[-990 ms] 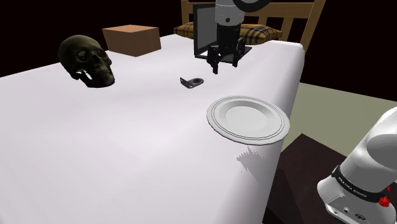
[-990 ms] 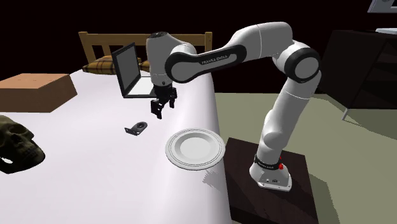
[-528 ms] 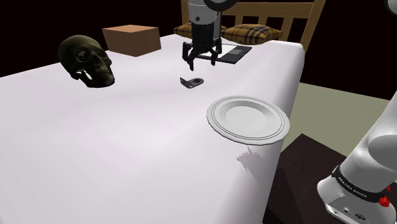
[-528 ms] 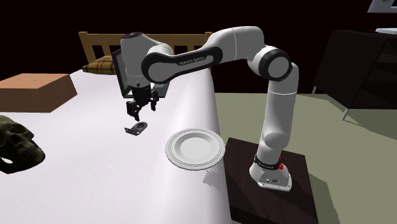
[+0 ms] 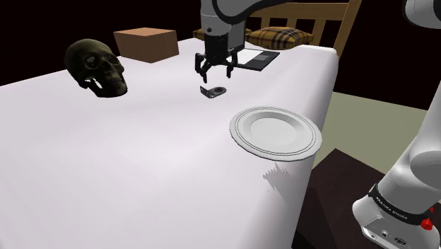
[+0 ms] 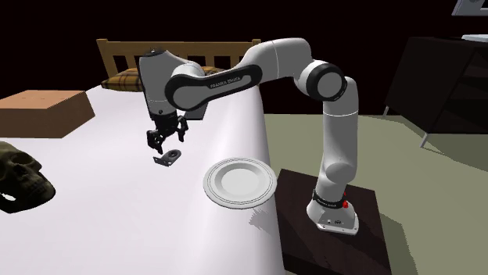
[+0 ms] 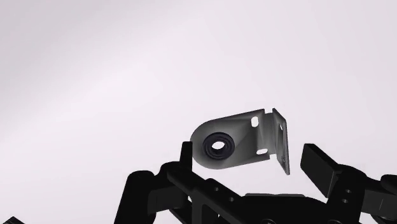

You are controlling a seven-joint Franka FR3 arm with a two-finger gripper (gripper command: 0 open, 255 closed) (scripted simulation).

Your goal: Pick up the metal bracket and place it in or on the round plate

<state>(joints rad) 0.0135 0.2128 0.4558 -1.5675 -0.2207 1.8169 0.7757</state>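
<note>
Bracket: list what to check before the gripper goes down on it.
1. Gripper open: ok. In the wrist view its fingers stand apart.
2. Gripper above the bracket: ok. It hovers over it, and the bracket lies between the two fingers without touching either.
3. Bracket free to lift: ok. It lies alone on the table.
4. Fingers turned to suit the bracket's upright flange: cannot tell.
5. Plate ready: ok. Nothing lies in it.
6. Way from bracket to plate: ok. Nothing stands between them.
</note>
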